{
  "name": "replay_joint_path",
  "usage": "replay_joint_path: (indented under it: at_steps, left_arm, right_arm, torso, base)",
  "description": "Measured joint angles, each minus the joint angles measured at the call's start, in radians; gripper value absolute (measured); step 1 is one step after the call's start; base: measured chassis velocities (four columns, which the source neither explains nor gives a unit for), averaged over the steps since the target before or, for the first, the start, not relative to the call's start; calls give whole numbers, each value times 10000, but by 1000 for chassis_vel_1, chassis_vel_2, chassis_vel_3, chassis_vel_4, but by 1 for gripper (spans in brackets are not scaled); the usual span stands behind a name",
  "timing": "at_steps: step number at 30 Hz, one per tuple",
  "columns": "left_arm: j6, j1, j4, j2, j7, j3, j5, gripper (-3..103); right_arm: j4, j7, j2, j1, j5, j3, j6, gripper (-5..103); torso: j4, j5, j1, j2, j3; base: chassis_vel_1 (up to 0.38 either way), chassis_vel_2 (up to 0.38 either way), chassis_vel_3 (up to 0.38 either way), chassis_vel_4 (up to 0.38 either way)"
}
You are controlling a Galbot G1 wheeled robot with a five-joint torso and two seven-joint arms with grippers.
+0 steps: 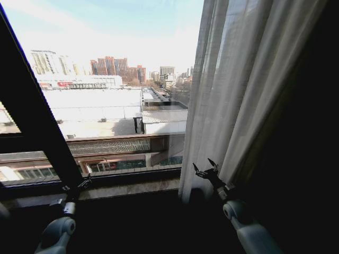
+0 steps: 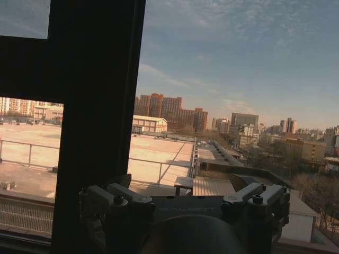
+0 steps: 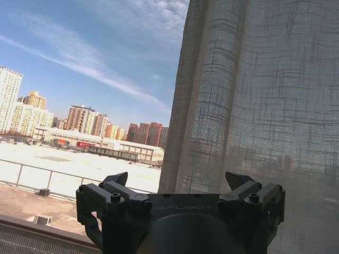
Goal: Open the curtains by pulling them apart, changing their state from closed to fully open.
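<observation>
Low at 5 o'clock, right gripper [image 1: 205, 167] spread wide, empty, just beside curtain [image 1: 238, 79] edge. At 7 o'clock, left gripper [image 1: 83, 183] spread too, by window frame [image 1: 32, 106]. Best done by pinching the hem low, then sweeping steadily toward 3 o'clock.

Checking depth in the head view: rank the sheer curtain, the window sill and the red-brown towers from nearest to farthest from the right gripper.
1. Sheer curtain: right beside the right gripper, hanging on the right.
2. Window sill: low, off to its left.
3. Red-brown towers: far outside, on the skyline.
</observation>
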Motion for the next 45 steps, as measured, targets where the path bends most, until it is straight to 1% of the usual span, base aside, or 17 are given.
replay_joint_path:
  at_steps: [3, 6, 8, 12, 14, 16, 17, 22, 27, 29, 37, 40, 41, 42, 43, 44, 45]
  left_arm:
    - [0, 0, 0, 0, 0, 0, 0, 100]
    - [0, 1, 0, -1, 0, 2, 0, 100]
    - [0, 0, -1, -2, 2, 5, 0, 100]
    - [0, 0, -1, -4, 4, 8, 0, 100]
    - [0, 0, -1, -3, 5, 7, 0, 100]
    - [0, 0, 0, -4, 3, 7, -1, 100]
    - [0, 1, 0, -3, 1, 6, 0, 100]
    - [0, 0, -1, -2, 1, 4, 0, 100]
    - [0, 1, -1, -2, 1, 4, 0, 100]
    - [0, 1, -1, -2, 2, 3, 0, 100]
    - [0, 0, 0, -2, 1, 3, 0, 100]
    - [0, 0, 0, -2, 1, 3, 0, 100]
    - [0, 0, 0, -2, 1, 3, 0, 100]
    - [0, 0, 0, -2, 1, 3, 0, 100]
    - [0, 0, -1, -2, 1, 3, 0, 100]
    - [0, 1, -1, -2, 1, 3, 0, 100]
    - [0, 1, -1, -2, 1, 3, 0, 100]
  right_arm:
    - [-5, 6, 22, 4, -66, -31, 73, 100]
    - [-47, -16, 31, 29, -245, -37, 131, 100]
    - [-116, 104, 49, 84, -376, -70, 145, 100]
    - [-274, 340, 57, 246, -564, -154, 141, 100]
    - [-453, 479, 46, 408, -696, -265, 86, 100]
    - [-559, 530, 46, 515, -760, -319, 49, 100]
    - [-760, 595, 47, 711, -841, -420, 4, 100]
    - [-1448, 799, 174, 1276, -881, -867, -44, 100]
    - [-2298, 938, 467, 2023, -870, -1342, -46, 100]
    - [-2602, 1013, 665, 2416, -855, -1541, -121, 100]
    - [-3058, 1121, 1122, 3187, -839, -1916, -284, 100]
    - [-3094, 1129, 1070, 3232, -833, -1941, -284, 84]
    - [-3094, 1129, 1070, 3232, -833, -1941, -284, 84]
    - [-3079, 1137, 1039, 3222, -823, -1940, -283, 79]
    - [-3042, 1146, 993, 3197, -807, -1935, -283, 79]
    - [-2998, 1150, 931, 3160, -783, -1911, -281, 73]
    - [-2998, 1150, 931, 3160, -783, -1911, -281, 73]
  torso:
    - [2, 4, 0, 0, 0]
    - [-2, 7, 0, 0, 1]
    - [-10, 21, 0, -1, 1]
    - [-10, 12, 0, -2, 1]
    - [-3, 12, 0, -1, 1]
    - [-3, 10, 0, -2, 2]
    - [6, 0, 0, -2, 1]
    - [-1, 8, 0, -2, 1]
    - [-6, 9, 0, -3, 2]
    - [-1, 8, 0, -2, 2]
    - [0, 9, 0, -3, 2]
    - [-3, 8, 1, -3, 2]
    - [-3, 8, 1, -3, 2]
    - [-3, 7, 0, -3, 1]
    - [-2, 7, 0, -2, 2]
    - [-3, 9, -2, -3, 1]
    - [-3, 9, -2, -3, 1]
  base:
    - [97, 43, -39, -96]
    - [0, 0, 0, 0]
    - [-37, -19, 14, 32]
    - [-66, -40, 49, 45]
    - [0, 0, 0, 0]
    - [0, 0, 0, 0]
    - [0, 0, 0, 0]
    - [0, 0, 0, 0]
    - [0, 0, 0, 0]
    - [0, 0, 0, 0]
    - [0, 0, 0, 0]
    - [0, 0, 0, 0]
    - [0, 0, 0, 0]
    - [0, 0, 0, 0]
    - [0, 0, 0, 0]
    - [0, 0, 0, 0]
    - [0, 0, 0, 0]
